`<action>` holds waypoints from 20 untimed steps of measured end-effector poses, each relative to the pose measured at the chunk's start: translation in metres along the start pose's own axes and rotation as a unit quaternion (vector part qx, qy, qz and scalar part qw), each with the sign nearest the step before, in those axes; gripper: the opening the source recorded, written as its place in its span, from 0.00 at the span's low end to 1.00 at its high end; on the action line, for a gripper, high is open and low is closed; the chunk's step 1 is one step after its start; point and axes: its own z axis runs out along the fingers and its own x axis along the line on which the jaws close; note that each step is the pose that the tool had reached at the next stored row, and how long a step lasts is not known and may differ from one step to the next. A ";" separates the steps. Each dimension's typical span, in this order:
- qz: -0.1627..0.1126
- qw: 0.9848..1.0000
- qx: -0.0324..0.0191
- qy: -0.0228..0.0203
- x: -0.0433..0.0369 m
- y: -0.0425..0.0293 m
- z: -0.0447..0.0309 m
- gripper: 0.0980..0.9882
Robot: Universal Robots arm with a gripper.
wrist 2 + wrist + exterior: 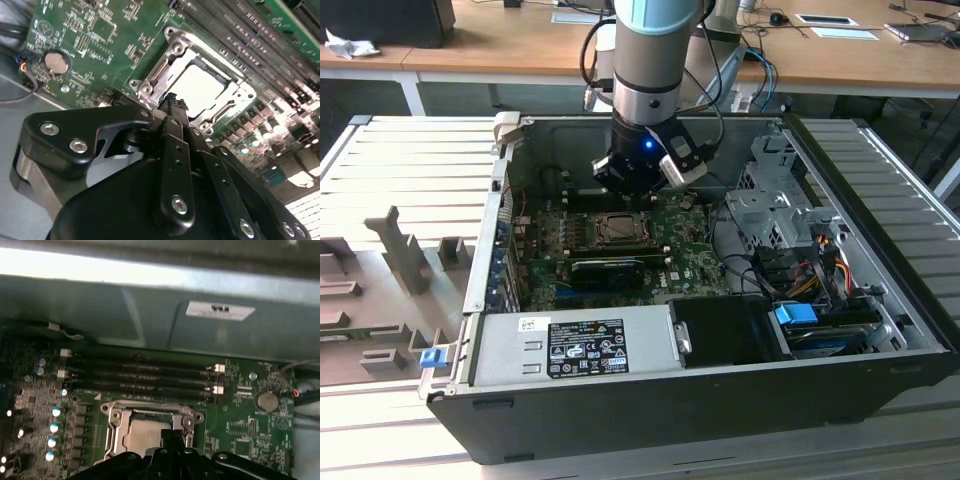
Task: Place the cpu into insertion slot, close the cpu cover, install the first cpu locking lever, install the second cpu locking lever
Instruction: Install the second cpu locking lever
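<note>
The cpu (pixel 200 87) (pixel 142 436) is a pale square chip lying flat in the insertion slot (pixel 618 229) on the green motherboard. The cpu cover (pixel 172 55) (pixel 150 409), a grey metal frame, lies down around the chip, which shows through its window. My gripper (pixel 173 103) (pixel 172 436) hangs just above the socket's edge, its black fingers together and nothing between them. In the exterior view the gripper (pixel 632 185) stands inside the open computer case, over the far side of the socket. I cannot tell how the locking levers stand.
Long memory slots (pixel 140 372) run beside the socket, and a coin battery (pixel 56 61) (pixel 266 401) sits on the board. A black graphics card (pixel 615 268) lies nearer the camera, then the power supply (pixel 580 345). Cables and drive bays (pixel 810 270) crowd the exterior view's right.
</note>
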 end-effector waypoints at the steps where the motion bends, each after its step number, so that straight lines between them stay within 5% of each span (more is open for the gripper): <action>1: 0.000 1.000 0.000 0.000 0.0001 -0.0008 -0.0002 0.01; 5: 0.000 1.000 0.000 0.000 0.0001 -0.0001 -0.0099 0.01; 15: 0.000 1.000 0.000 0.001 0.0015 -0.0146 -0.0111 0.01; 20: -0.001 1.000 -0.001 0.002 0.0037 -0.0348 -0.0088 0.01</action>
